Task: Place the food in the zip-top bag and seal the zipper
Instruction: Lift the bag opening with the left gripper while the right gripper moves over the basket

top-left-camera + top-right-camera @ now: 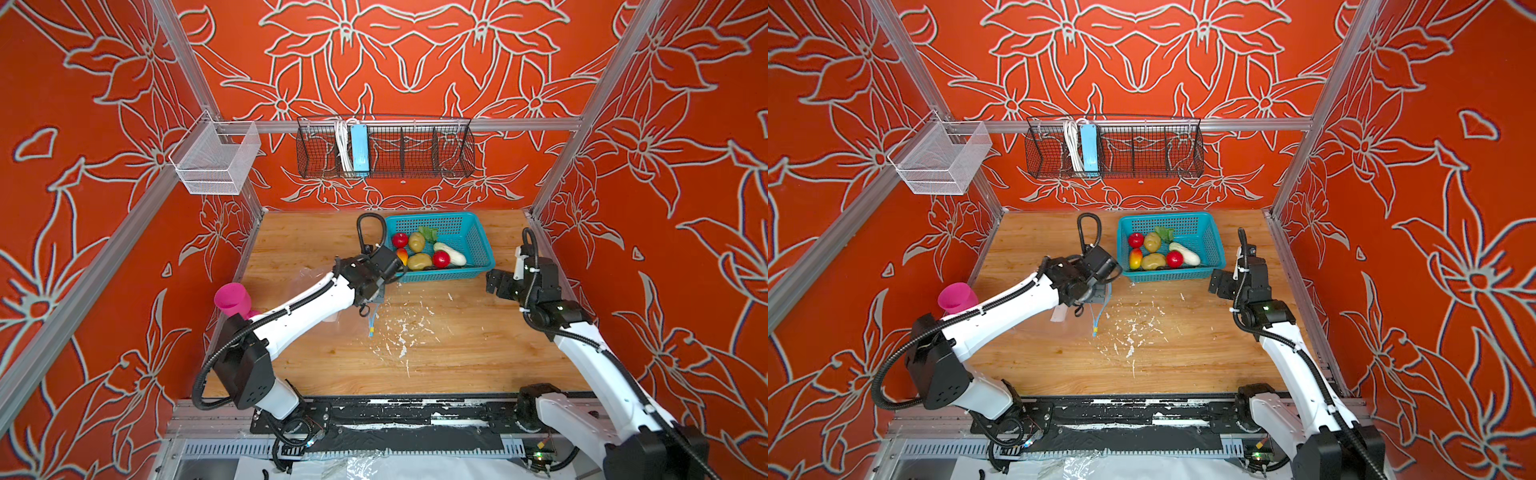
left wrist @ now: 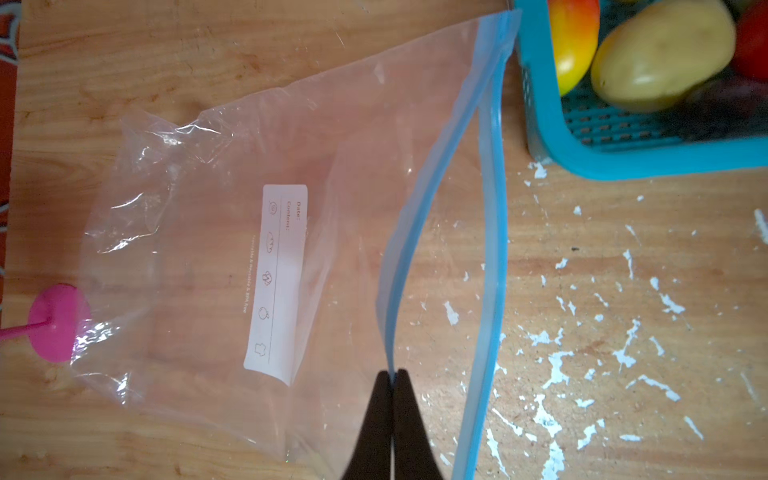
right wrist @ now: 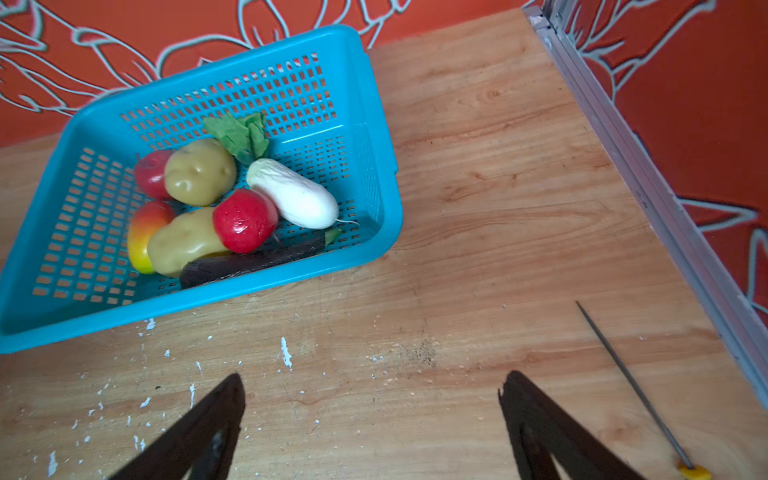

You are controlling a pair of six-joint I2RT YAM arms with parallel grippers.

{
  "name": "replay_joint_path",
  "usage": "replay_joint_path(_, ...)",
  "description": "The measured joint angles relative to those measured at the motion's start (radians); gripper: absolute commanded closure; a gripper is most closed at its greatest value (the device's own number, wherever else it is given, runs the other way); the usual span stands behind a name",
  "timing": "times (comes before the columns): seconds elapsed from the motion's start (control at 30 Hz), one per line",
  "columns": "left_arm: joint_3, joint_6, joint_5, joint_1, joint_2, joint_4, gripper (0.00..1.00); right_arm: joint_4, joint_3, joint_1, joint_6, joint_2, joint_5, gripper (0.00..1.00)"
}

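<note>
Left wrist view: the left gripper [image 2: 392, 376] pinches one lip of the zipper [image 2: 494, 208], so the zip-top bag [image 2: 216, 249] on the bench [image 2: 623, 299] gapes toward the basket [image 2: 623, 162]. The food [image 3: 199, 172] lies inside that basket; the right gripper [image 3: 374, 380], spread and empty, is nearer to it.

The wooden counter [image 1: 457, 357] is flecked with white scrapes [image 1: 401, 328] about its middle in both top views. A teal mesh basket [image 1: 444, 275] sits toward 1 o'clock near the back wall. The clear zip-top bag [image 2: 199, 257] lies crinkled toward 9 o'clock just beside the basket's near corner, and a pink cup [image 1: 232, 299] at the 9 o'clock edge meets the bag's corner. In the right wrist view a thin rod with a yellow end [image 3: 631, 386] lies near the side rail.
</note>
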Motion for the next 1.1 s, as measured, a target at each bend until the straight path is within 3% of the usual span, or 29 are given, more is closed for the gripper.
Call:
replay_joint_path(0.6, 0.188, 0.237, 0.164, 0.109, 0.048, 0.080, 1.00, -0.113, 0.336, 0.101, 0.052, 0.388, 0.019, 0.02)
replay_joint_path(1.1, 0.183, 0.294, 0.195, 0.138, 0.113, 0.129, 1.00, -0.153, 0.501, 0.122, 0.085, 0.528, 0.015, 0.04)
